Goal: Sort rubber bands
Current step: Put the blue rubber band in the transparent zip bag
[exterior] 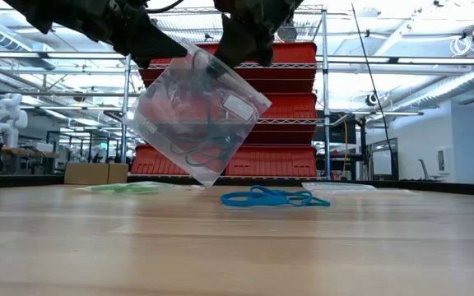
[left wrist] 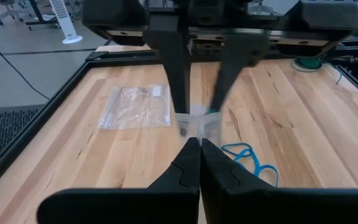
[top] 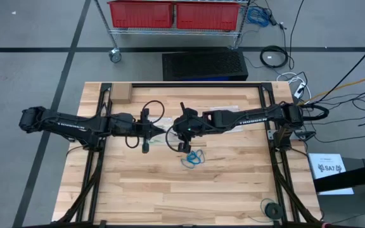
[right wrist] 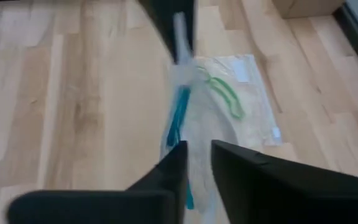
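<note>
A clear plastic bag [exterior: 196, 123] with teal rubber bands [right wrist: 178, 118] inside hangs tilted above the table's middle. My left gripper [left wrist: 199, 148] is shut on its top. My right gripper [right wrist: 197, 152] faces it with its fingers a little apart, one on either side of the bag's top edge; whether they touch it I cannot tell. Loose blue rubber bands [top: 193, 158] lie on the wood just nearer than the grippers. A second bag [right wrist: 241, 99] with green rubber bands lies flat a little left of the table's middle, and a third clear bag [left wrist: 135, 106] lies flat at the far right. My left gripper pinches the bag's top edge [left wrist: 197, 127] between its two shut fingers, coming nearly level from the table's left. The bag hangs below the fingers, tilted, its lowest corner [exterior: 208, 181] clear of the table.
A cardboard box [top: 120, 94] sits at the far left corner, and a tape roll [top: 271, 208] lies at the near right. Black frame rails [top: 277, 164] run along the table's sides. Bare wood stretches along the near half.
</note>
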Controlling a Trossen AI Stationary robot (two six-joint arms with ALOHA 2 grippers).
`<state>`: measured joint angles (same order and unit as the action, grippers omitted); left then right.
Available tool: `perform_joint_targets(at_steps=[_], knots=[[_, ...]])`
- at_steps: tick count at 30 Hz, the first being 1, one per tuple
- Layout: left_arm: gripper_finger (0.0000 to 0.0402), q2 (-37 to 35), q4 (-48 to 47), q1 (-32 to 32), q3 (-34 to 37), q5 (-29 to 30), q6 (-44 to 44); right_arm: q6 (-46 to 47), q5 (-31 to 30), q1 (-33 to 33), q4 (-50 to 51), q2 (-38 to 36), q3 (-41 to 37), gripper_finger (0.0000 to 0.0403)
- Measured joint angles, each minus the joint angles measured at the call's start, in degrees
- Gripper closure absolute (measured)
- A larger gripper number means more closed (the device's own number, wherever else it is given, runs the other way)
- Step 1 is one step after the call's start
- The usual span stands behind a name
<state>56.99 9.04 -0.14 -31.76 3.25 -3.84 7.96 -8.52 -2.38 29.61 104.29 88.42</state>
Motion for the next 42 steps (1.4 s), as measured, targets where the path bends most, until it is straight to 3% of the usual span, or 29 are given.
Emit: perform_joint_targets(at_steps=[5,9,17,23,27,34,38,42], knots=[[0.0402,0.0,0.62,0.0,0.0,0.34,0.04,-0.04,0.33,-0.8,3.59,0.0,1.62,0.0247],[0.0402,0.0,0.83,0.0,0.02,1.19,0.07,-0.06,0.23,-0.72,13.6,0.0,7.08,0.0208],[0.0402,0.0,0.73,0.0,0.02,2.16,0.07,5.79,-0.52,-2.42,40.86,-0.11,18.96,0.0201],[0.0402,0.0,-0.03,0.0,0.02,2.19,0.09,13.16,-0.68,-6.54,46.06,-3.08,13.38,0.0204],[0.0402,0.0,-0.35,0.0,0.01,2.77,0.13,17.85,0.08,-9.36,37.19,-6.34,0.82,0.0205],[0.0402,0.0,-0.01,0.0,0.01,3.06,0.26,21.56,1.29,-11.68,5.76,-7.84,-23.35,0.0205],[0.0402,0.0,0.0,0.0,0.01,3.08,0.26,25.03,-0.39,-9.64,-6.26,-7.65,-31.58,0.0205],[0.0402,0.0,-0.04,0.07,0.01,3.26,0.24,26.72,-3.47,-7.1,-9.19,-7.67,-34.97,0.0205]])
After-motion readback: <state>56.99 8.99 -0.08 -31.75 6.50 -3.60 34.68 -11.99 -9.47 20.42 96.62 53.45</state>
